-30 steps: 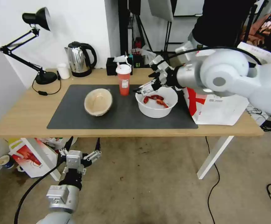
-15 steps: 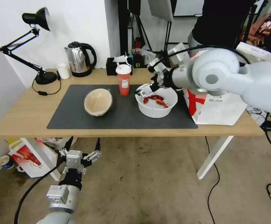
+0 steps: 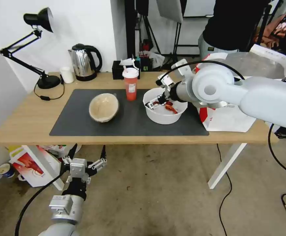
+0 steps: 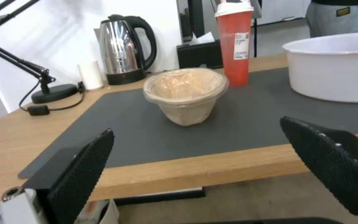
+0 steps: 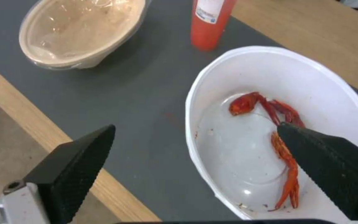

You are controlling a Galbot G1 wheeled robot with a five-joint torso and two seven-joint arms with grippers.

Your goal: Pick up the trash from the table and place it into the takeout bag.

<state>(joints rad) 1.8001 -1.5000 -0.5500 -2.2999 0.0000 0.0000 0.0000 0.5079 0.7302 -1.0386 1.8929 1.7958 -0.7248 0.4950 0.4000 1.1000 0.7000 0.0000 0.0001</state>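
Holding red crayfish shells [image 5: 284, 146], white bowl [image 3: 164, 114] sits under right tool [image 3: 156, 102].

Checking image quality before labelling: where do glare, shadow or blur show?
Left wrist view: bright reflections streak the shiny steel kettle. Right wrist view: sheen on the tan paper bowl's clear film. Head view: the big white right arm looms large at the frame's edge.

The head camera looks forward and down over the whole desk [image 3: 25, 121] from the near side. The left wrist camera peers low across its near edge; the right wrist camera hangs close above. All share the white bowl [image 3: 164, 114] [image 4: 332, 77] [image 5: 270, 77].
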